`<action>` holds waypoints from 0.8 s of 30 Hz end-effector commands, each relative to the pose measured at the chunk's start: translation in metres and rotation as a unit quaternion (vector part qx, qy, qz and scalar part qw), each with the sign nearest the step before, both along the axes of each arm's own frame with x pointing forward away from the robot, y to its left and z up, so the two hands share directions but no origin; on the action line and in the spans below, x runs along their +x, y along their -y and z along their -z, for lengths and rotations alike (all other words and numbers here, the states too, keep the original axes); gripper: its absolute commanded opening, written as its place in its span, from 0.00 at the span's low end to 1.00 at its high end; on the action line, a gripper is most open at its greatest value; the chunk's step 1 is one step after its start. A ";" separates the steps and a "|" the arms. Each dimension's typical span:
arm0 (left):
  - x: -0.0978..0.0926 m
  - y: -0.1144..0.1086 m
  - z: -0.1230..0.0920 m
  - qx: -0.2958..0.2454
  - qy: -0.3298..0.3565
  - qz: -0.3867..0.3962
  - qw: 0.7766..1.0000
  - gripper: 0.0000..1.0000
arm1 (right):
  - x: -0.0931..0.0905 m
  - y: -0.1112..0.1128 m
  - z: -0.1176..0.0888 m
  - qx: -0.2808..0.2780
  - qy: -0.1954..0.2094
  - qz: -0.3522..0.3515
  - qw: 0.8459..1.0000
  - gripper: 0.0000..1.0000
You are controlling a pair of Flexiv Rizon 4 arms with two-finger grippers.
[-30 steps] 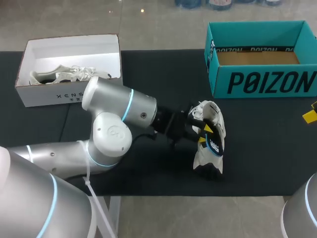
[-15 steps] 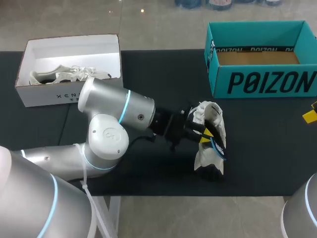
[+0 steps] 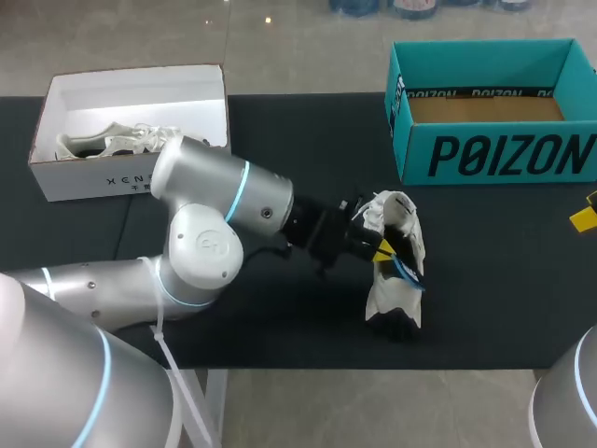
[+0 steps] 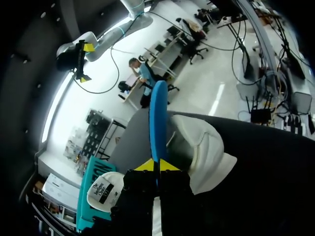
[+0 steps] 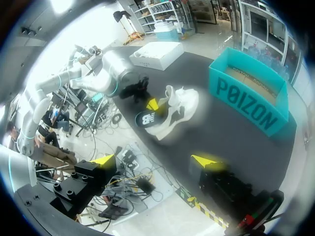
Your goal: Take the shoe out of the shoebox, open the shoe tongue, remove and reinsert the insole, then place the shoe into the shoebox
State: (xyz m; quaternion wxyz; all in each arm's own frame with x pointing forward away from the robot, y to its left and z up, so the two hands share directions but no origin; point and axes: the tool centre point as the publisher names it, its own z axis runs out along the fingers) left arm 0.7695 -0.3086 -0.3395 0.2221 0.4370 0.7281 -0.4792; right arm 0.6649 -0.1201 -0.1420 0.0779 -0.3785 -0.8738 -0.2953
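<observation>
1. my left arm (image 3: 219,210) comes in from the lower left of the head view and reaches just past the middle. there my left gripper (image 3: 381,250) sits against the shoe (image 3: 403,217).
2. the left gripper is clamped on the insole (image 4: 158,118). in the left wrist view both yellow tips press its thin blue edge from two sides, and it stands straight out ahead of the fingers.
3. the shoe, white with black parts, lies on the black table (image 3: 280,140) a little right of the middle of the head view. the insole runs along its side. i cannot tell whether the insole's far end is inside the shoe.
4. the teal shoebox (image 3: 504,154) stands open in the upper right of the head view, well apart from the shoe, with its brown floor showing.
5. a white box (image 3: 93,182) in the upper left of the head view holds a pale shoe (image 3: 121,142).
6. my right gripper (image 5: 156,161) has its fingers spread wide apart. in the right wrist view the shoe, the left arm and the teal shoebox all lie well ahead of it. in the head view only one of its yellow tips shows, at the right edge.
</observation>
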 end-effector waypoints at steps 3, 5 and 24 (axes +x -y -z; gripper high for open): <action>0.011 -0.006 0.008 0.025 0.009 0.004 1.000 0.00 | 0.002 0.000 0.001 -0.001 -0.002 -0.001 1.000 1.00; 0.012 -0.006 0.012 0.032 0.012 0.005 0.999 0.00 | 0.002 0.000 0.001 -0.001 -0.002 -0.001 1.000 1.00; -0.013 -0.012 -0.003 0.010 0.004 -0.010 1.000 0.73 | 0.002 0.000 0.001 -0.001 -0.002 -0.001 1.000 1.00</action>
